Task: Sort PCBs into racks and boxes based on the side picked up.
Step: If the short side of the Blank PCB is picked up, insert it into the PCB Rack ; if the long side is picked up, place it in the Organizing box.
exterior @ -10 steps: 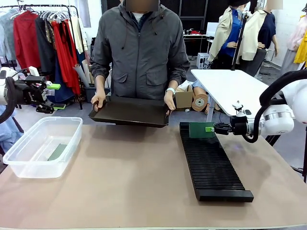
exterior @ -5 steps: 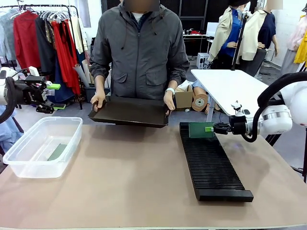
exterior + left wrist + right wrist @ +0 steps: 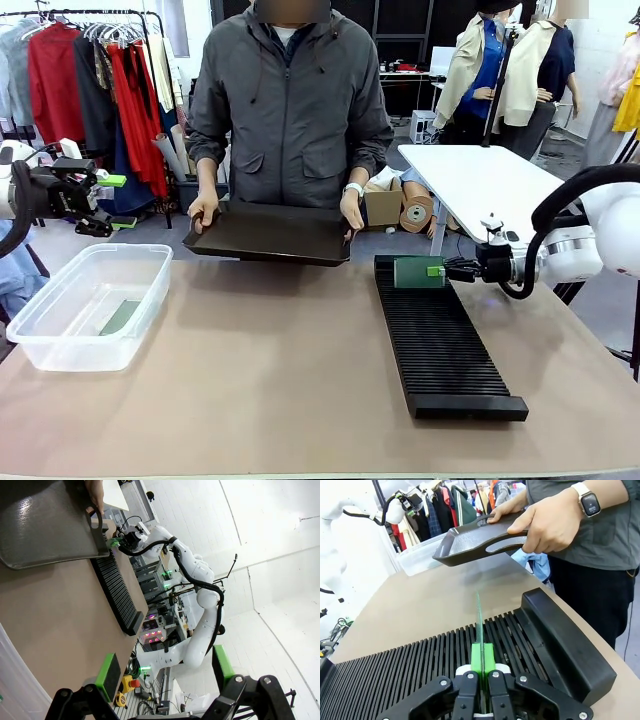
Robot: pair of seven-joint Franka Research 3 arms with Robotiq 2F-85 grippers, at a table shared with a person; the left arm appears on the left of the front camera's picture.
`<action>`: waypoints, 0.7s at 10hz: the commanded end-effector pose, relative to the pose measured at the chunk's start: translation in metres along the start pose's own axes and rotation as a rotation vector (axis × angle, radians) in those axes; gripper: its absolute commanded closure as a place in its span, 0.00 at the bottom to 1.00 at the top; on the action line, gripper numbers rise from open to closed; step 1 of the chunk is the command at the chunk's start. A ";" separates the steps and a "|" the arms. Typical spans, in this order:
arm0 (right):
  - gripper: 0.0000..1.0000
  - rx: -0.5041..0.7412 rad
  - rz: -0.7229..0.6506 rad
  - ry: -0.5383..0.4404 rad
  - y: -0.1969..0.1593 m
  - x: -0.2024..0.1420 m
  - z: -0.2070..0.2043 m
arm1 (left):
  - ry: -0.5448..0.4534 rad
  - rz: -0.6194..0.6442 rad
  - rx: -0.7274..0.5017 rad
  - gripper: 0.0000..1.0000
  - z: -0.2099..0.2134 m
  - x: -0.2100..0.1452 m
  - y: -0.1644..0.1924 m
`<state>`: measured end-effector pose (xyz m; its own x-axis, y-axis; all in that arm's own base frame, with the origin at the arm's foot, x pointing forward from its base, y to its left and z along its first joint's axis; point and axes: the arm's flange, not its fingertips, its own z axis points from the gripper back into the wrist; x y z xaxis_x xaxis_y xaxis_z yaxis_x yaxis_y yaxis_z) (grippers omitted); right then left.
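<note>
Brown tabletop (image 3: 270, 370), clothes rails behind. Right gripper (image 3: 481, 666) is clamped on one edge of a thin green rectangular circuit board (image 3: 418, 271), held on edge and upright just above the far-end slots of the long black ribbed rack (image 3: 436, 340). Judged light and stiff but fragile, smooth-faced: hold by the bare edge and feed it straight. Beyond the jaws, a person's hand (image 3: 551, 522) holds a flat black tray (image 3: 272, 232). Left gripper (image 3: 164, 672) stands spread, empty, over the clear plastic tub (image 3: 88, 305).

Bright, even indoor light, soft shadows, glare on the tray (image 3: 45, 520), wrist views bent at edges.
</note>
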<state>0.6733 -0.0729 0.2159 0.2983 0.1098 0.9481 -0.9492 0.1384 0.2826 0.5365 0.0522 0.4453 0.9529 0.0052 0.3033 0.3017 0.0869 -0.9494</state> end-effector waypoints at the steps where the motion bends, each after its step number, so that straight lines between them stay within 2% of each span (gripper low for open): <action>1: 1.00 -0.037 0.004 0.023 -0.020 -0.005 0.004 | 0.002 -0.004 0.010 0.04 0.000 -0.002 -0.003; 7: 1.00 -0.051 0.038 0.075 -0.014 -0.019 0.000 | 0.002 -0.004 0.010 0.04 0.000 -0.002 -0.003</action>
<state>0.6761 -0.0743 0.2111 0.2895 0.0997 0.9520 -0.9533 0.1196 0.2774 0.5365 0.0522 0.4453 0.9529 0.0052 0.3032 0.3017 0.0869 -0.9494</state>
